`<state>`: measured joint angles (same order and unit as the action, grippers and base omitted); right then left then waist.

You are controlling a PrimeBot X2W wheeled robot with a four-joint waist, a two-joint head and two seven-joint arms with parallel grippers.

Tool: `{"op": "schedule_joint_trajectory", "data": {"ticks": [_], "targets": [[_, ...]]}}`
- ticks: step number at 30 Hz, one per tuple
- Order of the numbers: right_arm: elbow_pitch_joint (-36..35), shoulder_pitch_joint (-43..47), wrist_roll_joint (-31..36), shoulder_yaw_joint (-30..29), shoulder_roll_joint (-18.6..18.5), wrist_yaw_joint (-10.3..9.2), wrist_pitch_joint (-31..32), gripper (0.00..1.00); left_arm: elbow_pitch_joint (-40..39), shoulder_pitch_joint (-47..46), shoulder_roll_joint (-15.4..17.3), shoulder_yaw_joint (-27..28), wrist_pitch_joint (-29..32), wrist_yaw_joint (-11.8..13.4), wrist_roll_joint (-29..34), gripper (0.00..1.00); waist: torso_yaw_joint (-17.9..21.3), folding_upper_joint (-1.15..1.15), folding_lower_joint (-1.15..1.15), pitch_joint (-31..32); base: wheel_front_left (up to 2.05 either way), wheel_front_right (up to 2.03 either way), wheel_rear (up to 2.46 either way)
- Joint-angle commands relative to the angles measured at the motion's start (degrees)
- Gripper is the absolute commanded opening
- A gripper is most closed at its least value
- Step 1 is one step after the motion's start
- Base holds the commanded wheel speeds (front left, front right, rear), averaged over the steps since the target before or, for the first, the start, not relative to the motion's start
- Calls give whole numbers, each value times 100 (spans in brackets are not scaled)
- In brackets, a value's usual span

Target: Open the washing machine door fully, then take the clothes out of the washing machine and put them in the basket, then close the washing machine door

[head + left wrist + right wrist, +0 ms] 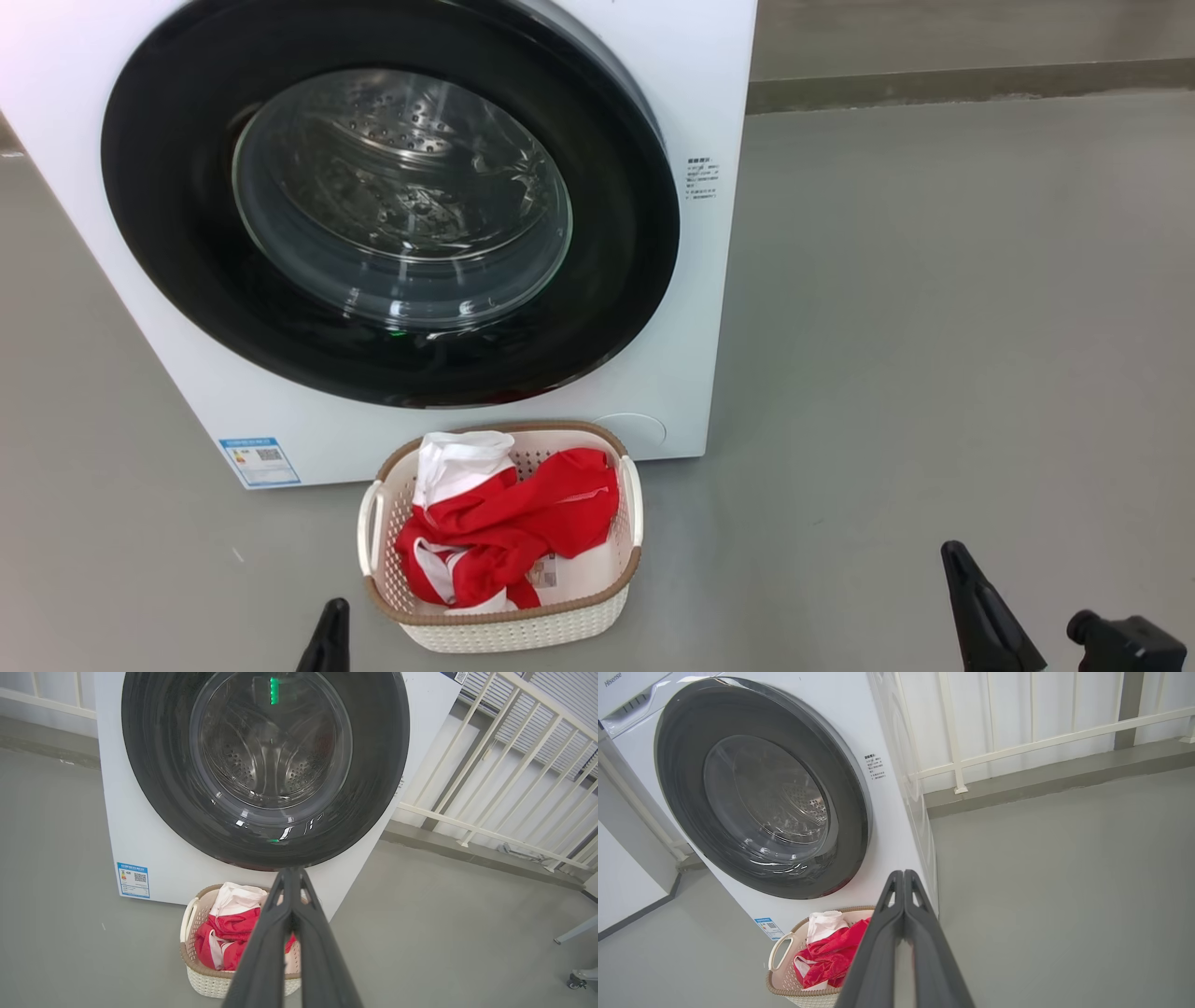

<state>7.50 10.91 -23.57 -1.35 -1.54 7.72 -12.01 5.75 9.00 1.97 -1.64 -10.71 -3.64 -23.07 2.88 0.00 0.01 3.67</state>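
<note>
The washing machine door [401, 201] looked pushed home, its black rim flush with the white front of the washing machine [695, 308]. I could not tell through the glass whether the latch had caught. If it had not, I judged the door could drift open and undo the last step. The drum behind the glass seemed bare. The clothes [509, 532] lay heaped in the basket [504, 633], which stood on the floor [934, 327] right at the foot of the machine, under the door's lower rim. One white fold rose above the basket's back rim, so a careless bump from an arm might tip it out.

Both arms were low and short of the machine, fingers aimed at its front. The left pincer [290, 872] had its fingers pressed together on nothing, near the basket's front left corner. The right pincer [903, 873] was likewise together and empty, well apart to the right over bare floor.
</note>
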Motion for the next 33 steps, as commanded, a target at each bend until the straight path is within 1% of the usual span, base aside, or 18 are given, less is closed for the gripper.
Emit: {"op": "schedule_joint_trajectory", "data": {"ticks": [1,33], "targets": [[-118,-300,-170,-14,-87,-4,30,0,-108,-283,28,93,19,-59,-156,0,-4,0,-1,-5,0,0,0],[122,-742,-2393,-72,-176,-10,530,0,192,-678,48,324,562,-163,-2314,0,-94,0,-1,-126,0,0,0]]}}
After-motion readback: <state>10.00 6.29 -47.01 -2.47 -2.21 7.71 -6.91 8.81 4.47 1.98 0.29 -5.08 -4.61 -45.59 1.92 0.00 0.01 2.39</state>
